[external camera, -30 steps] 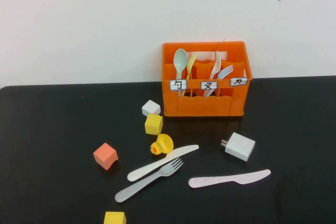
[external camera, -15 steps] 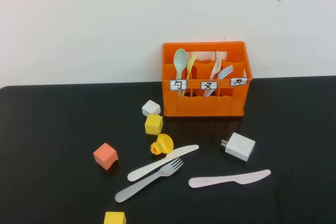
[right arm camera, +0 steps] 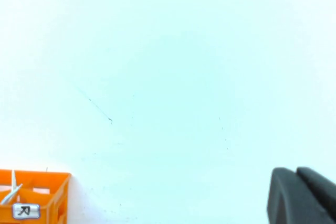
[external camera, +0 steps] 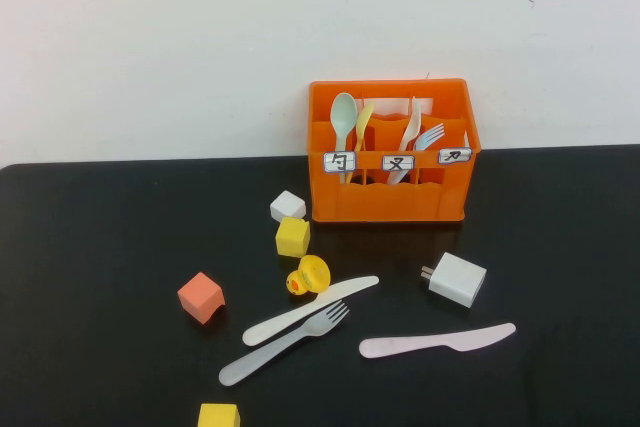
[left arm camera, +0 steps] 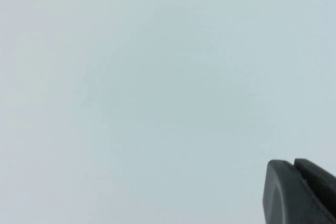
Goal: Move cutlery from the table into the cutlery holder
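Note:
On the black table [external camera: 90, 247] lie a cream-white knife [external camera: 310, 310], a pale grey fork [external camera: 284, 344] just in front of it, and a pale pink knife [external camera: 437, 341] to their right. The orange cutlery holder [external camera: 390, 152] stands at the back against the wall, with spoons and forks upright in it; its corner shows in the right wrist view [right arm camera: 34, 196]. Neither arm appears in the high view. My left gripper [left arm camera: 294, 163] is shut and faces a blank wall. My right gripper [right arm camera: 295, 170] is shut too, empty, facing the wall above the holder.
A white charger block [external camera: 456, 279] sits right of the cream knife. A yellow duck [external camera: 309, 276] touches that knife's far side. A white cube [external camera: 288, 206], a yellow cube [external camera: 293, 236], an orange cube [external camera: 201, 297] and another yellow cube [external camera: 218, 416] at the front edge are scattered left.

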Tool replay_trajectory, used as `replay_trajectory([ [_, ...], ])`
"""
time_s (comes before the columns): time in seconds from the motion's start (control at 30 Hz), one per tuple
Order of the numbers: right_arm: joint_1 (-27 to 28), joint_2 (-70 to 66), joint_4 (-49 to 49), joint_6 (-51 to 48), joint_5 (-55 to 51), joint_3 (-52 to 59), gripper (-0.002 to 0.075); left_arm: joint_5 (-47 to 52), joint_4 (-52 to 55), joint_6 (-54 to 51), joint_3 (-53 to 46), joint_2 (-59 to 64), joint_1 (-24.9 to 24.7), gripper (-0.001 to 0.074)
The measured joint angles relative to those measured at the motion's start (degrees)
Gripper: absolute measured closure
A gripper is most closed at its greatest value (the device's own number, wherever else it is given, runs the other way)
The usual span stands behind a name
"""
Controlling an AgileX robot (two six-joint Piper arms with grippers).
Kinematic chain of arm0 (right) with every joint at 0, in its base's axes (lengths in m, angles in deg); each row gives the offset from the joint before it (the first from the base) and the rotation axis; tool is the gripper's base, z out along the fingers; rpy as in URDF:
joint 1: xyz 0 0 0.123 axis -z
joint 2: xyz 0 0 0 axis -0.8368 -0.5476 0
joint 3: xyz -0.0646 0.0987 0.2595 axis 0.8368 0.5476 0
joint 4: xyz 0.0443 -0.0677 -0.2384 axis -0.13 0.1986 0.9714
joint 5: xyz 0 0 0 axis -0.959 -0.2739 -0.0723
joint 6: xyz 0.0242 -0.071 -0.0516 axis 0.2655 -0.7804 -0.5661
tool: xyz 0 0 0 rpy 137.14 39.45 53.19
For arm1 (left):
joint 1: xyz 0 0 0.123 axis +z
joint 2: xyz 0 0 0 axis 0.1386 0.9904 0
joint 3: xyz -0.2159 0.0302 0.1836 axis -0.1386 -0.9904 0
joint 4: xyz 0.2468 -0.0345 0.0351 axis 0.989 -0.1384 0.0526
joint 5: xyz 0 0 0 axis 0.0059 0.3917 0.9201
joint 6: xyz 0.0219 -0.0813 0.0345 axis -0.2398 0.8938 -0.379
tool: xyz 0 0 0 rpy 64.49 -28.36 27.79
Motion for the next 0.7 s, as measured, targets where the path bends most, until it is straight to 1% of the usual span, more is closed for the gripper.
replay_trajectory([
  [0.1,0.0,0.0,0.0,0.9,0.1,0.0,0.0728,-1.3,0.1,4.5,0.0,0.0,0.0,0.0736],
  [0.23,0.0,0.0,0.7,6.4,0.0,0.0,0.0728,-4.4,0.7,12.8,0.0,0.0,0.0,0.0736],
  [0.3,0.0,0.0,2.6,9.0,-0.2,0.0,0.0728,-3.4,2.2,15.2,0.0,0.0,0.0,0.0736],
  [0.4,0.0,0.0,7.5,13.5,-1.9,-0.8,0.0728,5.2,6.1,18.7,2.5,0.0,0.0,0.0736],
  [0.57,0.0,0.0,17.8,23.5,-10.6,-8.5,0.0728,27.0,8.4,21.3,14.2,0.3,0.0,0.0736],
  [0.63,0.0,0.0,19.5,25.7,-15.2,-11.6,0.0728,32.4,8.4,22.0,18.2,1.8,0.0,0.0736],
  [0.7,0.0,-0.6,19.7,26.6,-20.8,-14.7,0.0728,34.9,8.4,22.3,21.1,4.1,0.0,0.0736],
])
